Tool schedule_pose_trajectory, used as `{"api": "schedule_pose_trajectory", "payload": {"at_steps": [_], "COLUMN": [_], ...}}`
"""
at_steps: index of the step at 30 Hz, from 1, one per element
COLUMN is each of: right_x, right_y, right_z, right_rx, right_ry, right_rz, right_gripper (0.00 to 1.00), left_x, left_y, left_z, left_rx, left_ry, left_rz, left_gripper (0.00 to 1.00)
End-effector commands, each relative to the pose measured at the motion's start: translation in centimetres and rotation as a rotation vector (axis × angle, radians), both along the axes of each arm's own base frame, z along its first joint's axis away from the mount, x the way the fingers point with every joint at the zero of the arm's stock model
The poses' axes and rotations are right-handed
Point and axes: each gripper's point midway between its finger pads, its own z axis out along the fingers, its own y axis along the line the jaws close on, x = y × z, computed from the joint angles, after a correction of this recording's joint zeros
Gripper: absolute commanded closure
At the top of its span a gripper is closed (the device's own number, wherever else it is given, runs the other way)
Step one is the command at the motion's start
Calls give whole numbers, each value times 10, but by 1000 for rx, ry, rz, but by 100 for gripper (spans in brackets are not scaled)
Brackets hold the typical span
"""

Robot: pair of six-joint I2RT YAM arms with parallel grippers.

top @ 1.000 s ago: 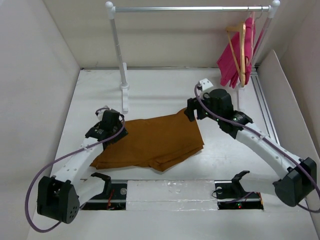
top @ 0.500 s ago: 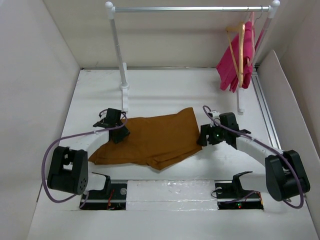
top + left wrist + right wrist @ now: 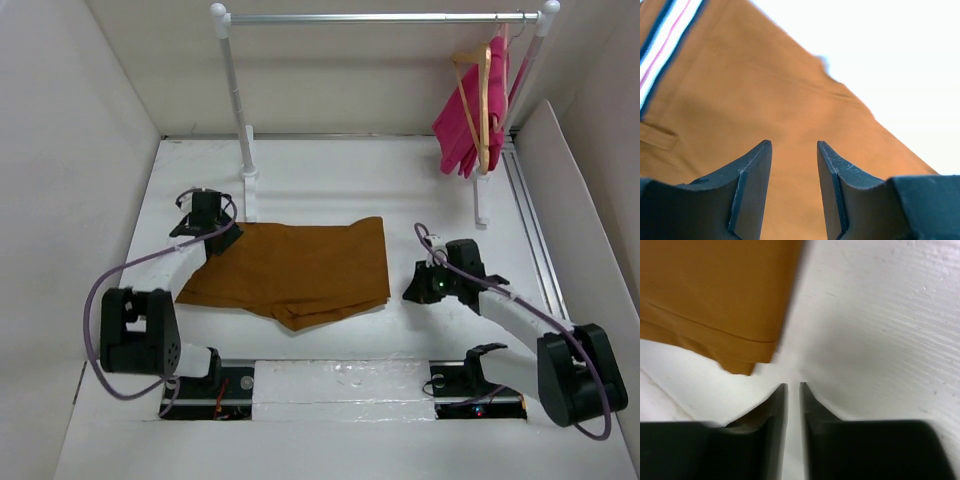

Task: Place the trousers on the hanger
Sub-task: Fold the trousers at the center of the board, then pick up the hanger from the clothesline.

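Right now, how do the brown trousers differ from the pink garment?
The trousers are rust-brown; the pink garment is bright pink. The trousers lie flat on the table; the pink garment hangs at the rail. A wooden hanger hangs by the pink garment, away from the trousers. Both are cloth.

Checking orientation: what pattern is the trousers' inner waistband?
Waistband: white with dark and red stripes; left wrist view.
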Motion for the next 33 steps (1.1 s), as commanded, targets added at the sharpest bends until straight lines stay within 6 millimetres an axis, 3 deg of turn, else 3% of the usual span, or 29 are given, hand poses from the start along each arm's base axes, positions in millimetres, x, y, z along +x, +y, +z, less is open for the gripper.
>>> {"api": "schedule_pose_trajectory", "payload": {"at_steps": [1,2,3,4,5,7,8,9,10,11,12,13,14,15,16,17,19,20,21,23,26,29,33], "right_x": [25,34,36,38,52,57,64,71,74,85,94,103,118,118,147,159,177,182,186,194,204,214,221], "right_y": [15,16,24,25,28,32,28,26,18,1,-9,-22,-47,-60,-66,-85,-97,-101,-109,-113,-118,-132,-142], "right_z": [69,97,122,142,200,256,287,352,374,401,451,464,475,509,491,491,495,494,493,485,467,445,421], "right_rx": [6,-2,4,-5,19,13,-8,-2,-50,-105,-122,-177,-232,-237,-270,-289,-309,-313,-323,-327,-316,-346,-367], "right_ry": [-184,-269,-330,-368,-497,-614,-696,-834,-887,-942,-1038,-1065,-1071,-1136,-1062,-1041,-1016,-1008,-998,-967,-929,-870,-818], "right_rz": [55,50,79,87,84,119,110,92,78,-3,-54,-81,-159,-197,-187,-218,-224,-224,-240,-231,-215,-243,-262], "right_gripper": [77,53,45,39,32,33,55,74,91,100,100,100,100,100,100,93,75,55,48,38,37,38,39], "left_x": [18,16,13,5,1,-7,-12,-15,-16,-14,-14,-13,-6,-10,-10,-5,-9,-15,-18,-28,-40,-49,-61], "left_y": [-30,-44,-56,-85,-99,-121,-145,-147,-153,-172,-175,-180,-190,-192,-195,-195,-198,-194,-209,-216,-215,-216,-225], "left_z": [79,89,90,91,91,92,99,99,103,121,125,133,158,164,174,192,198,193,205,214,216,202,188], "left_rx": [-5,-16,-20,-29,-31,-14,-16,21,42,42,77,97,103,149,160,137,116,107,37,-22,-30,-12,-53], "left_ry": [-234,-260,-262,-260,-259,-258,-269,-255,-256,-290,-286,-295,-338,-342,-355,-386,-409,-424,-492,-565,-599,-564,-537], "left_rz": [-117,-155,-194,-272,-311,-362,-420,-415,-432,-470,-477,-486,-493,-482,-472,-429,-453,-492,-585,-670,-729,-794,-866], "left_gripper": [62,62,63,64,72,89,100,100,100,100,100,100,100,100,100,100,100,100,100,100,99,87,83]}}
